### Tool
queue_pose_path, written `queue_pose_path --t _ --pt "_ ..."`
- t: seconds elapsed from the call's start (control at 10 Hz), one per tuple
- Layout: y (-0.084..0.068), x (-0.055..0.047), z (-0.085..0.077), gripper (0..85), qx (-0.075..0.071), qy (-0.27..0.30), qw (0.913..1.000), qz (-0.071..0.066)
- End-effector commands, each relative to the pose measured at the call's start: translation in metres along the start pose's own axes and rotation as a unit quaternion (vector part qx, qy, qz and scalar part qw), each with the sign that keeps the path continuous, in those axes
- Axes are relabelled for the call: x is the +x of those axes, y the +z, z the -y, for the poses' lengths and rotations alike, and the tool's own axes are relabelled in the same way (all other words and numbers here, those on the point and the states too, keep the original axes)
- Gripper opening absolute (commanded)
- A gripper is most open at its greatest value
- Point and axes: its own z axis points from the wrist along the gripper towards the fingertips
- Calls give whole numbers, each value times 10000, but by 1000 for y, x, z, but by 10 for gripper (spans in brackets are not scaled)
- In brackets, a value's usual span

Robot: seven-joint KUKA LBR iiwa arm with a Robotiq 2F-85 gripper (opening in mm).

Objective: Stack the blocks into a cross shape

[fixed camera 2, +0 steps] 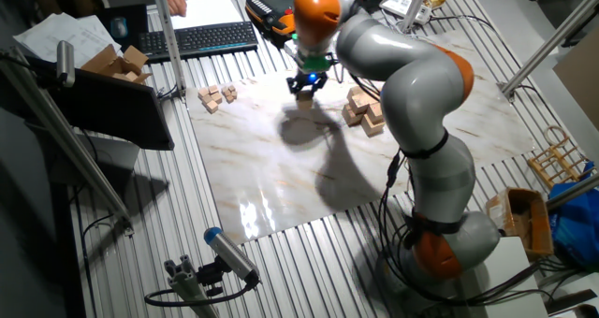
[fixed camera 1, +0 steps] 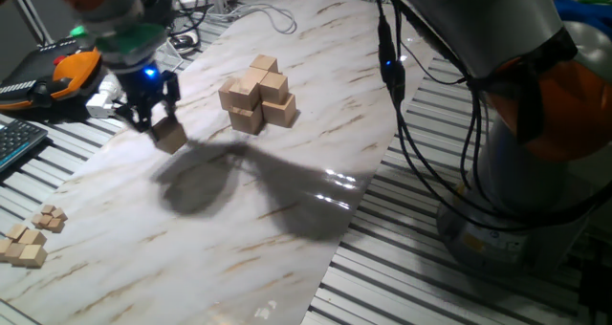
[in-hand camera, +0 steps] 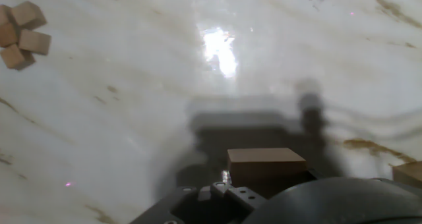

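One hand, clamped on one block that hangs tilted, a corner down, well above the marble surface. In the hand view the block's top face sits square between the fingers. Off to one side of the hand, well apart, a pile of blocks — six or seven visible, the rest hidden behind. Away on the opposite side, a cluster of tiny cubes, count unclear, cut off at the edge.

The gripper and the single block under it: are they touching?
Touching. In one fixed view the gripper has its dark fingers closed on both sides of the block, which hangs tilted, away from the stack.
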Motion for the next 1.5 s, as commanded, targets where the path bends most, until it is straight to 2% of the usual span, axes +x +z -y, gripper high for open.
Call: queue_pose_path --t 0.0,0.2,0.3,0.4,0.5,0.6,0.8,0.9,1.0,1.1,1.2,1.3,1.4 --pt "2 -3 9 0 -8 43 10000 -26" --pt "6 -8 -5 0 -61 9 10000 -32" --pt "6 -8 -6 0 -75 -84 9999 -49" --pt "6 -8 -6 0 -125 -135 9998 -92" --pt "6 -8 -6 0 -239 -115 9995 -174" --pt "6 -8 -6 0 -244 -3 9994 -247" --pt "6 -8 -6 0 -304 68 9992 -241" --pt "6 -8 -6 0 -238 67 9995 -217" --pt "6 -8 -6 0 -242 -9 9995 -200" --pt "6 -8 -6 0 -317 -39 9993 -216" --pt "0 -13 3 0 -175 -149 9995 -205" --pt "-11 -22 19 0 -152 -232 9994 -216" --pt "-22 -28 37 0 -67 -315 9994 -154"
